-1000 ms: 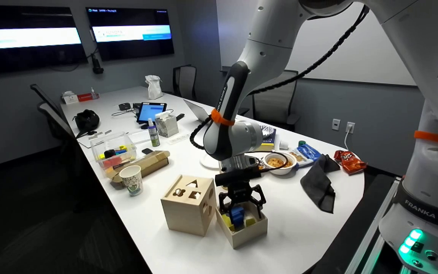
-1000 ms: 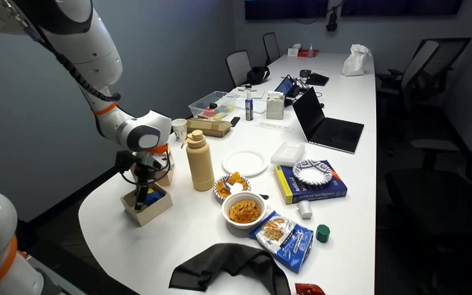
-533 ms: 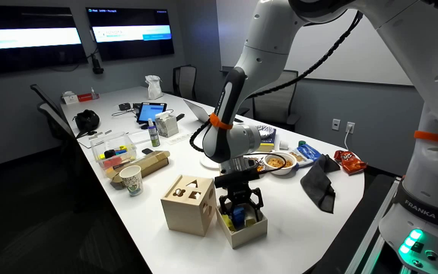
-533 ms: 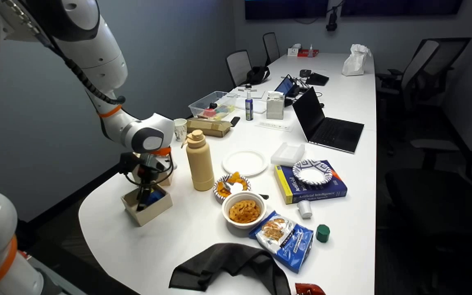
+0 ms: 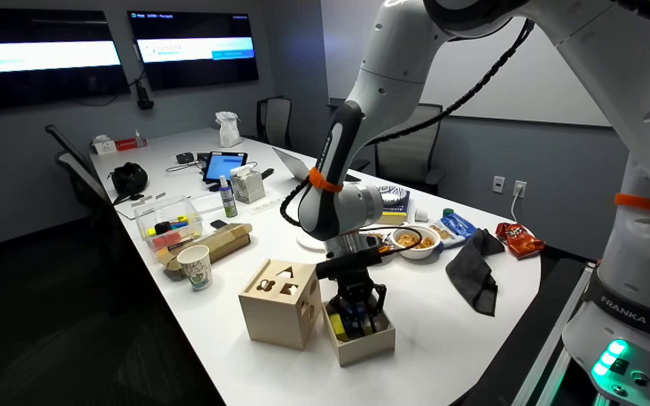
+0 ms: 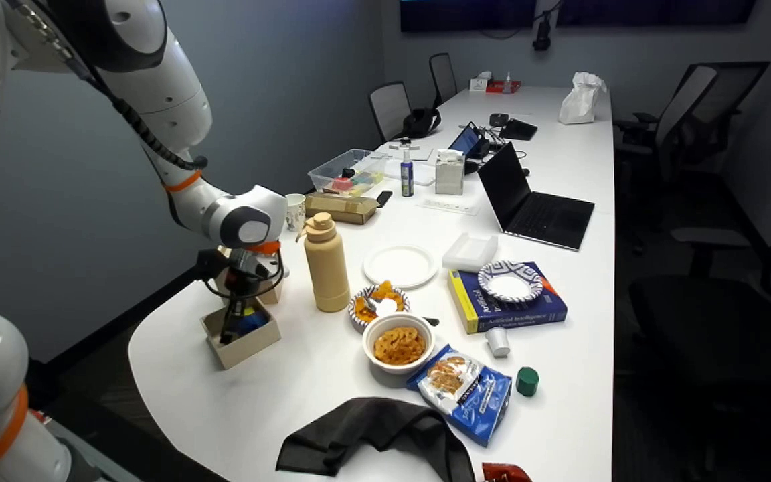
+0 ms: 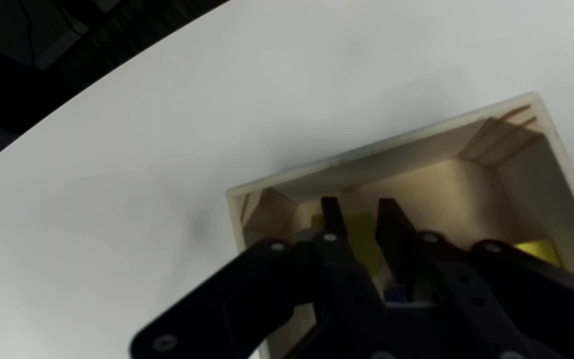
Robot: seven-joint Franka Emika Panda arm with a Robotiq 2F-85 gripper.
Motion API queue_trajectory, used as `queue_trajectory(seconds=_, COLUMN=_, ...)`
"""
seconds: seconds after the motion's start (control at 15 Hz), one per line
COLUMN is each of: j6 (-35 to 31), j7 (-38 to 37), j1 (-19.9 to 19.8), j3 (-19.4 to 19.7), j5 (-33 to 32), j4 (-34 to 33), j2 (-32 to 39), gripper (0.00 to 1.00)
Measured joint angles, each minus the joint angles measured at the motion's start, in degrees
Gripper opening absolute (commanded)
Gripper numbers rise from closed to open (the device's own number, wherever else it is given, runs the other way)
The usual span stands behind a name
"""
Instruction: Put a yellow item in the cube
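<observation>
Yellow block by the fingers, low in the tray

A narrow gap shows between them; whether they pinch the block I cannot tell. Best to secure a square hold, then lift straight up, clear of the tray walls and blue piece. The block looks shaded, its shape unclear; beside the tray, the cube is pale wood with cut-outs on top.

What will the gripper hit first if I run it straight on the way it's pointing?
Probably the yellow block: in the wrist view it shows between the fingers and partly behind one of them. If the fingers straddle it, the tray floor would likely come first. Depth is unclear there.
</observation>
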State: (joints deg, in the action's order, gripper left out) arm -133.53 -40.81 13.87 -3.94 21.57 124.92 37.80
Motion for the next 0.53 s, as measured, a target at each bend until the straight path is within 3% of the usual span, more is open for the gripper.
queue_trajectory(seconds=0.4, j6=2.5, j7=-1.6, j1=0.0, j3=0.3, j5=-1.1, j4=-1.0, j2=0.6, gripper=0.96)
queue_trajectory(seconds=0.53, j6=3.2, j7=-2.0, j1=0.0, j3=0.4, j5=-1.4, j4=-1.4, j2=0.7, gripper=1.00)
